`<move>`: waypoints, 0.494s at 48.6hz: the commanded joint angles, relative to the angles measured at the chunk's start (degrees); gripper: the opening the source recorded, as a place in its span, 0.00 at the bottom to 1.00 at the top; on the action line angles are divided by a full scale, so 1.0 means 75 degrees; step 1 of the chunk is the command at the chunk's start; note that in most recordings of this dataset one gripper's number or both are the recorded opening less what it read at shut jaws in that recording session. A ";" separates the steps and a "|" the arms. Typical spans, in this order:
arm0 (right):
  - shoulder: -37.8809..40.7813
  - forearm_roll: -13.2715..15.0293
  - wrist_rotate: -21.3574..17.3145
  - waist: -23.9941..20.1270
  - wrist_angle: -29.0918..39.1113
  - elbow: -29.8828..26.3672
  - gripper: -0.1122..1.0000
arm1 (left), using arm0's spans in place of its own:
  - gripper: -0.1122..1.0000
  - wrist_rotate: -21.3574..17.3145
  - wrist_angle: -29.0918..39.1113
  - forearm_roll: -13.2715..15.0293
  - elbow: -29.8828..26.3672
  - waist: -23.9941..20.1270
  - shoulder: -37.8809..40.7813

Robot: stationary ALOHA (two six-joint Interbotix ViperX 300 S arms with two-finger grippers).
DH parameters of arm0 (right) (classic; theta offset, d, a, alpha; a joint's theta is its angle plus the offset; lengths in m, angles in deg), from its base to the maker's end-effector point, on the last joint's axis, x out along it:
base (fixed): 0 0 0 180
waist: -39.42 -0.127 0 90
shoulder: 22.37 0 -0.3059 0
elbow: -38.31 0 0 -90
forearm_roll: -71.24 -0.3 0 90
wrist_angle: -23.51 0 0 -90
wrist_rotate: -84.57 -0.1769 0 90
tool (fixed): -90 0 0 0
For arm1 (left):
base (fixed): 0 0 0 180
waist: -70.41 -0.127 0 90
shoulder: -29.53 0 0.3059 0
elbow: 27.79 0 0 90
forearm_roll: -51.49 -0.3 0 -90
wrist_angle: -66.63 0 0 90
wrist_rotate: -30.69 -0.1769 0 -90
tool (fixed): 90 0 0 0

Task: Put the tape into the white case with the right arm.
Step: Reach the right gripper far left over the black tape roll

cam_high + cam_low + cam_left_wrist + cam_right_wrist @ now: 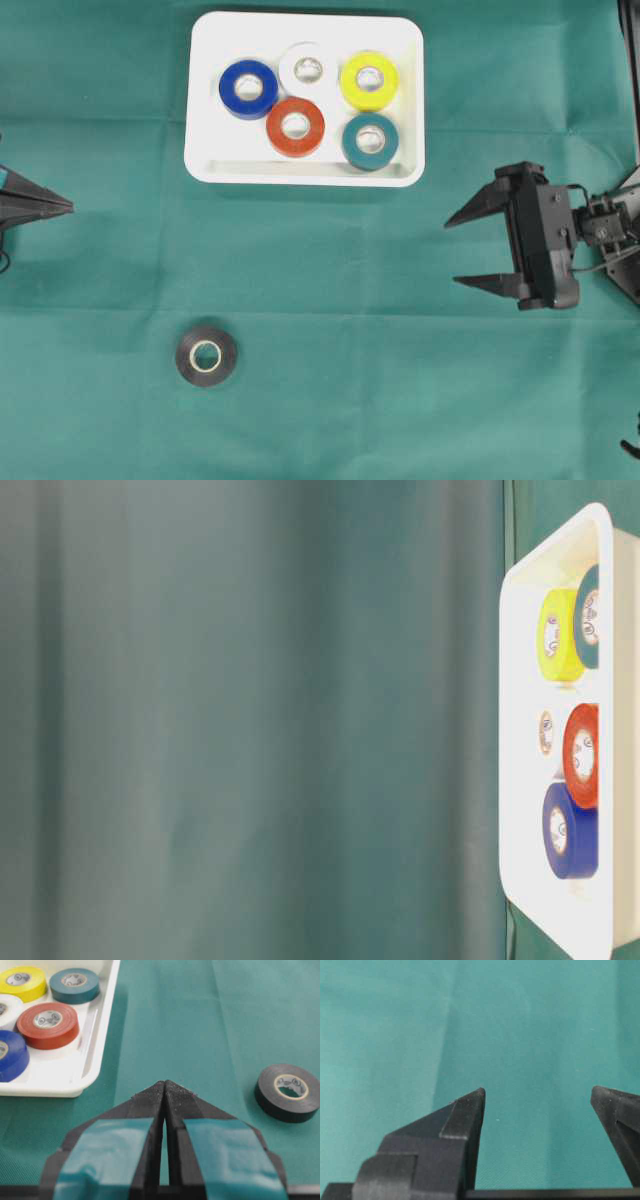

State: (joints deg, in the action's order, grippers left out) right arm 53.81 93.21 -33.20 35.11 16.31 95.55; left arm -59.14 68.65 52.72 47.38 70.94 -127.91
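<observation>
Overhead exterior view shows the black roll of tape (206, 356) lying loose at seven o'clock on the green-clothed worktop (400, 350), outside the shallow white rectangular plastic case (205, 165) at twelve, so the all-black right gripper (462, 249) waits at three with jaws spread and empty, while the teal-banded left gripper (68, 207) rests clenched at nine.

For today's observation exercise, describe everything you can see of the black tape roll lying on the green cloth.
The black tape roll is a glossy black ring wound on a pale cardboard-looking core with faint print on its inner face. It lies flat, hole upward, on the green cloth, outside the white case and nearer the camera than it in the overhead view. Nothing touches it but the cloth; both pincers are well away.
</observation>
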 commanded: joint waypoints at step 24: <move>0.0012 0.0000 0.0012 -0.0082 -0.0094 -0.0270 0.57 | 0.10 0.0000 -0.0047 0.0000 -0.0094 -0.0012 0.0070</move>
State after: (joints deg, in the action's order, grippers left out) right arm 53.81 93.21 -33.20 34.76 16.22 95.37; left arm -59.23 68.65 52.81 47.38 70.85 -127.91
